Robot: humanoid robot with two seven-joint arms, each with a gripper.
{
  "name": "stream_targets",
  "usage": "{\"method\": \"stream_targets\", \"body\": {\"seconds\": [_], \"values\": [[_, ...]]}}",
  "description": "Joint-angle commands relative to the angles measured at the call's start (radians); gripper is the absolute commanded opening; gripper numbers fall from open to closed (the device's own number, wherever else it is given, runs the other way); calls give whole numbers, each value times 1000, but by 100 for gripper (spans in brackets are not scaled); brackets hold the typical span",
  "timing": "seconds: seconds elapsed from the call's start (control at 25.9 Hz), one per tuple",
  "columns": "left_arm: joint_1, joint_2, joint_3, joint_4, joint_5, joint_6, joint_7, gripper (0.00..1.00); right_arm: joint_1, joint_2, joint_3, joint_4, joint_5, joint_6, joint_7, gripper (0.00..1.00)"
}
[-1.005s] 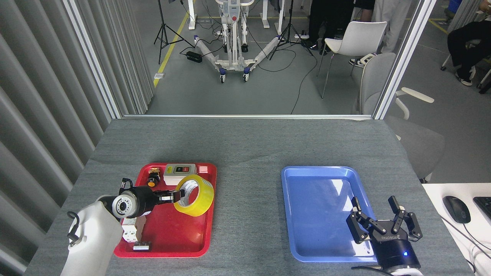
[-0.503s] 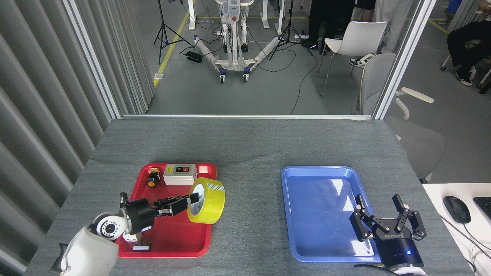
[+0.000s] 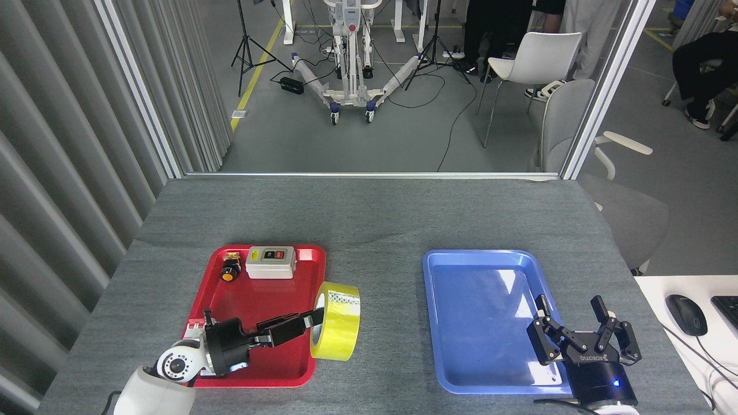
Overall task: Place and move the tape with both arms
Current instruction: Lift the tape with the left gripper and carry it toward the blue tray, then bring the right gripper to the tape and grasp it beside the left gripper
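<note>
Left gripper [image 3: 314, 323] clamped on the wide roll of translucent yellow packing tape [image 3: 337, 321], held on edge at the right rim of the red plastic tray [image 3: 253, 300], lower left of centre.

The fingers reach into the roll's white core. At the tray's upper end sit a grey switch box [image 3: 270, 262] and a small yellow-capped black push button [image 3: 230, 271]. Lower right, the right gripper [image 3: 582, 334] hovers with black fingers spread apart at the near corner of the blue plastic tray [image 3: 461, 323] on the grey table [image 3: 375, 219].

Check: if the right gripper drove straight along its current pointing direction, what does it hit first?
Likely the blue tray. The right gripper, open, points away from the robot over the tray's near right corner; depth is unclear, so it may pass above the floor.
</note>
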Motion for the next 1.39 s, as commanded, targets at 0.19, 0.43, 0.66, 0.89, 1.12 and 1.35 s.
{"method": "stream_targets", "body": {"seconds": [0.19, 0.43, 0.66, 0.89, 1.12, 1.35], "values": [[44, -65, -82, -29, 60, 0, -11, 4, -47, -79, 11, 87, -649, -168, 76, 100], [47, -82, -142, -17, 57, 0, -11, 4, -89, -240, 160, 188, -880, -320, 171, 100], [41, -139, -143, 23, -35, 0, -9, 4, -99, -338, 350, 251, -949, -538, 185, 100], [39, -168, -140, 26, -104, 0, -9, 4, -93, -378, 538, 230, -1051, -613, 188, 100], [35, -167, -139, 29, -104, 0, -9, 5, -33, -378, 580, 216, -1049, -613, 190, 100], [35, -167, -134, 25, -107, 0, -9, 6, -10, -381, 599, 211, -1045, -613, 188, 100]]}}
